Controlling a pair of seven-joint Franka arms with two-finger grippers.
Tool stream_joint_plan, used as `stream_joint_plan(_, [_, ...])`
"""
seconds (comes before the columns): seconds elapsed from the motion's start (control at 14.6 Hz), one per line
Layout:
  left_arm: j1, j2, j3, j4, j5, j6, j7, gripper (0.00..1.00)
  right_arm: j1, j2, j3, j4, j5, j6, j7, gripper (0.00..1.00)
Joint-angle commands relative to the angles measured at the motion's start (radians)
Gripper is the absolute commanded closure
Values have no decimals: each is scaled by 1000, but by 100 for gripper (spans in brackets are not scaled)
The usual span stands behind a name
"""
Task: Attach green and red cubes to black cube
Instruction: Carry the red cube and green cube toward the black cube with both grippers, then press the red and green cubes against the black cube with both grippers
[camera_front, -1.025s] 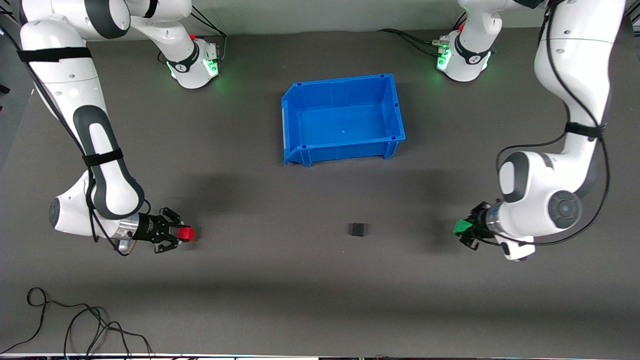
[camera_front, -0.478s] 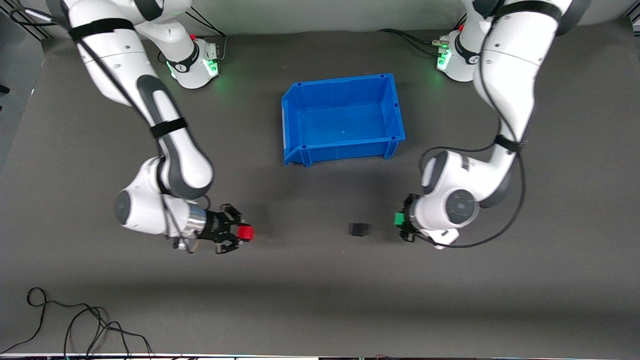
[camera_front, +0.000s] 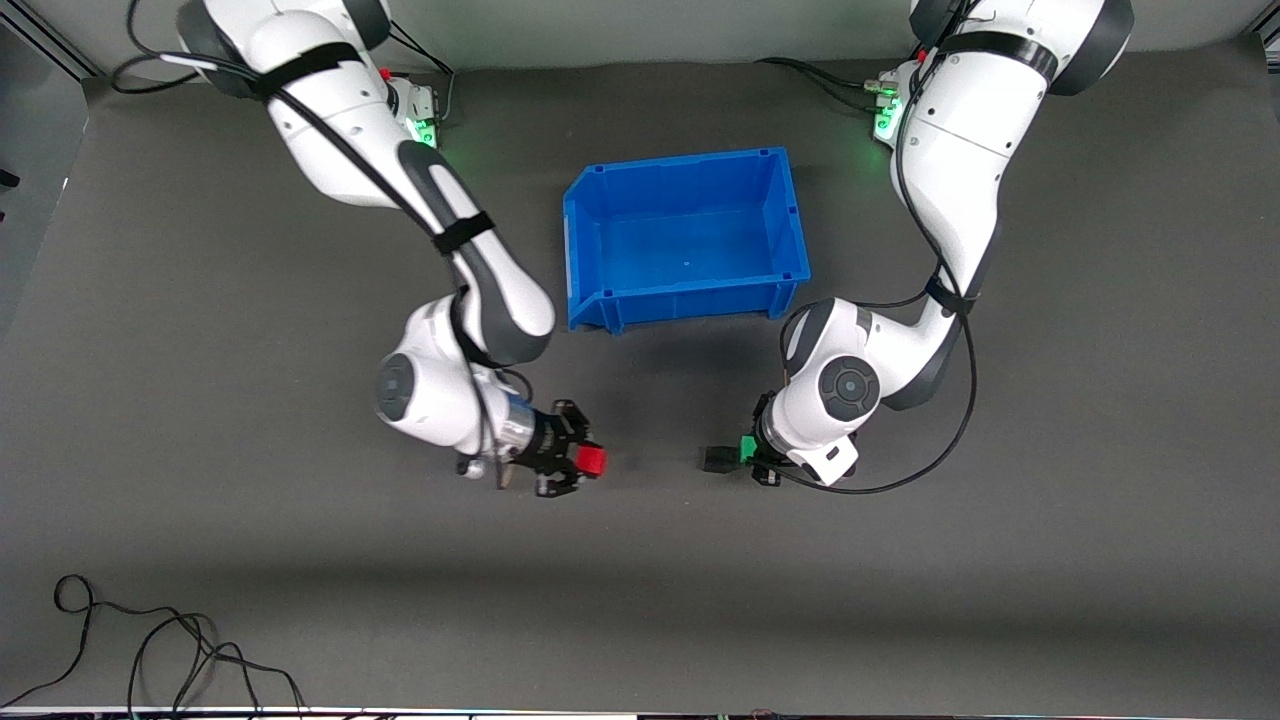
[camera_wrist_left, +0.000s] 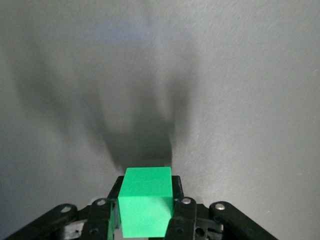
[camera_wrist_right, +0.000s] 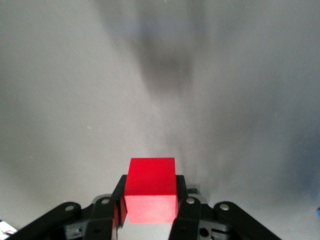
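Two grippers are down near the tabletop, each clamped on a cube. The left gripper (camera_front: 752, 455) holds the green cube (camera_front: 747, 447), its fingers (camera_wrist_left: 183, 216) pressed against two facing sides of the block in the left wrist view (camera_wrist_left: 146, 207). In the front view that green cube sits just beside the black cube (camera_front: 717, 459), on the side toward the left arm's end of the table; whether the two are touching cannot be told. The black cube rests on the dark grey table (camera_front: 900, 580), nearer to the front camera than the blue bin (camera_front: 600, 185). It is not visible in the left wrist view, where the green cube fills the space ahead of the gripper (camera_wrist_left: 146, 220).

The right gripper (camera_front: 585, 460) grips the red cube (camera_front: 592, 460), which juts out past the fingertips. In the right wrist view the fingers (camera_wrist_right: 184, 215) close on two facing sides of the red cube (camera_wrist_right: 150, 190), with the gripper (camera_wrist_right: 150, 212) pointing across bare grey table surface (camera_wrist_right: 75, 100). The red cube is apart from the black cube, toward the right arm's end of the table, with an open stretch of table between them.

The blue bin stands in the middle of the table, between the two arms. A black cable (camera_front: 150, 650) lies looped near the table edge closest to the front camera, at the right arm's end
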Motion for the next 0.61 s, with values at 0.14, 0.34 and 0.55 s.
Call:
stream_joint_plan(0.14, [-13, 80, 8, 94, 18, -3, -20, 100, 84, 117, -19, 104, -4, 93, 115, 83])
stream_joint_plan(0.34, [-14, 89, 8, 111, 22, -3, -11, 100, 118, 165, -21, 133, -47, 139, 178, 83])
stream_joint_plan(0.55, [-14, 88, 8, 114, 18, -3, -14, 100, 136, 208, -21, 197, -110, 139, 273, 83])
